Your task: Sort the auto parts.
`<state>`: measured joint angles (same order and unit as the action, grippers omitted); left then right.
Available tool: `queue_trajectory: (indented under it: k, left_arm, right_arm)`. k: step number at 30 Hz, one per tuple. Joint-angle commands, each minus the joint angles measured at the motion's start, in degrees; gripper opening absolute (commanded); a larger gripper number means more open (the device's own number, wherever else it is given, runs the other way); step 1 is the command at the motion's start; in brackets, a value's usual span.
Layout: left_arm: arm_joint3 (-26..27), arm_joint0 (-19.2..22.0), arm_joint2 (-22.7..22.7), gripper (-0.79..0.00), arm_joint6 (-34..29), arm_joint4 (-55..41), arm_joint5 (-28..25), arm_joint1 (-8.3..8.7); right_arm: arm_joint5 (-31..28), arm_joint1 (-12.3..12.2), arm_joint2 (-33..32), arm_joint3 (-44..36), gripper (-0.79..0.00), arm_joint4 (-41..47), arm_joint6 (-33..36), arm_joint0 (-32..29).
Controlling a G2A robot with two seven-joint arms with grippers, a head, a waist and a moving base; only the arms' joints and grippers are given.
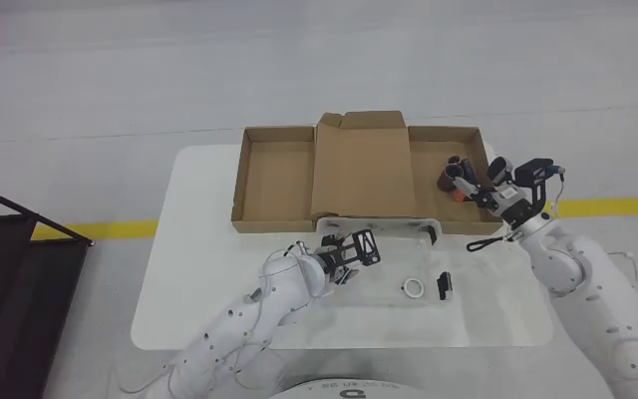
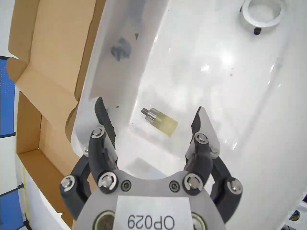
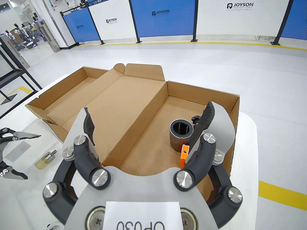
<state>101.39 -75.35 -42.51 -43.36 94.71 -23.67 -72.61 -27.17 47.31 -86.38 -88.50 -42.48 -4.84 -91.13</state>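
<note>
A pale yellow cylinder with a metal stud (image 2: 160,120) (image 3: 45,160) lies in the white tray (image 2: 215,84) (image 1: 384,294). My left gripper (image 2: 149,106) (image 1: 367,247) hangs open just above it, one finger on each side. The tray also holds a white ring (image 2: 262,8) (image 1: 410,287), a small black screw (image 2: 257,31) and a black part (image 1: 444,284). My right gripper (image 3: 148,106) (image 1: 485,178) is open and holds nothing, above the right compartment of the cardboard box (image 3: 134,111) (image 1: 274,180). In that compartment are a black bearing sleeve (image 3: 181,132), an orange piece (image 3: 184,156) and a black knob (image 3: 194,120).
The box stands behind the tray, its flap (image 1: 364,165) folded over the middle and its left compartment bare. A grey smudge-like piece (image 2: 121,48) shows at the tray wall. The round-cornered white table (image 1: 199,249) has free room left of the tray.
</note>
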Motion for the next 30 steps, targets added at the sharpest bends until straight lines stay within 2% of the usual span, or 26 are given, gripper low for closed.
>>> queue_trajectory:
  k: [1, 4, 6, 7, 9, 15, 27, 30]
  left_arm:
    - [-0.45, 0.31, 0.01, -0.145, -0.81, -1.36, -0.4, -0.16]
    - [-1.33, 0.9, 0.0, -0.215, -1.81, -2.69, -0.42, -0.41]
    - [-1.93, 1.27, 0.07, -0.228, -2.14, -3.13, -0.16, -0.57]
    - [-2.24, 1.45, 0.16, -0.265, -2.33, -3.16, -0.07, -0.65]
    - [-2.9, 1.85, 0.37, -0.286, -2.77, -2.99, 0.1, -0.79]
    - [-4.79, 2.81, 1.05, -0.339, -2.8, -2.38, 1.02, -1.25]
    - [-8.63, 3.97, 2.47, -0.394, -2.75, -2.22, 1.86, -2.16]
    - [-8.68, 4.18, 2.49, -0.453, -2.48, -2.49, 1.99, -2.33]
  right_arm:
    - [-0.07, 0.0, 0.0, 0.0, 0.0, 0.0, -0.01, 0.0]
    - [-0.07, 0.0, 0.0, 0.0, 0.0, 0.0, -0.01, 0.0]
    - [-0.07, 0.0, 0.0, 0.0, 0.0, 0.0, -0.01, 0.0]
    - [-0.07, 0.0, 0.0, 0.0, 0.0, 0.0, -0.01, 0.0]
    - [-0.07, 0.0, 0.0, 0.0, 0.0, 0.0, -0.01, 0.0]
    - [-0.07, 0.0, 0.0, 0.0, 0.0, 0.0, -0.01, 0.0]
    - [-0.07, 0.0, 0.0, 0.0, 0.0, 0.0, -0.01, 0.0]
    - [-0.07, 0.0, 0.0, 0.0, 0.0, 0.0, -0.01, 0.0]
